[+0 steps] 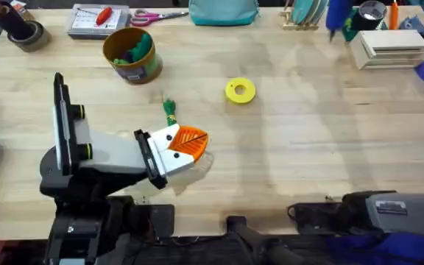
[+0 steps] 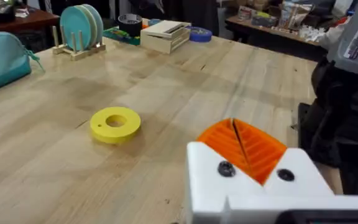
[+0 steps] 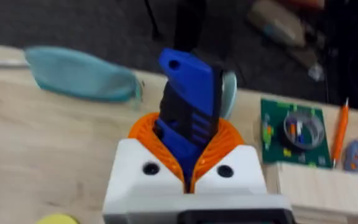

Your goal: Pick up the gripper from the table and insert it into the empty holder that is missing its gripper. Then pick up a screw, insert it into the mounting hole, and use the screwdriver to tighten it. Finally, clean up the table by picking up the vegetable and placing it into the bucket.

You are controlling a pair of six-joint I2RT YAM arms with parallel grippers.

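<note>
My left gripper (image 1: pixel 199 138) rests low over the near-left part of the table, shut with nothing between its pads. Orange ridged pads (image 2: pixel 253 146) sit in both of its white holders (image 2: pixel 204 177), and each holder shows a dark screw head. The small green vegetable (image 1: pixel 169 109) lies on the table just beyond that gripper. The mustard-yellow bucket (image 1: pixel 131 55) stands farther back on the left with green items inside. In the right wrist view my right gripper (image 3: pixel 188 152) is shut on the blue screwdriver (image 3: pixel 188 93), which sticks out past the pads. The right arm's grey body (image 1: pixel 389 210) lies at the near right.
A yellow ring (image 1: pixel 240 90) lies mid-table. Along the far edge are a teal pouch (image 1: pixel 223 11), a rack of plates (image 2: pixel 82 28), a wooden box (image 1: pixel 389 48), a parts tray holding a red-handled tool (image 1: pixel 98 18), scissors (image 1: pixel 153 16) and a dark tape roll (image 1: pixel 24 33).
</note>
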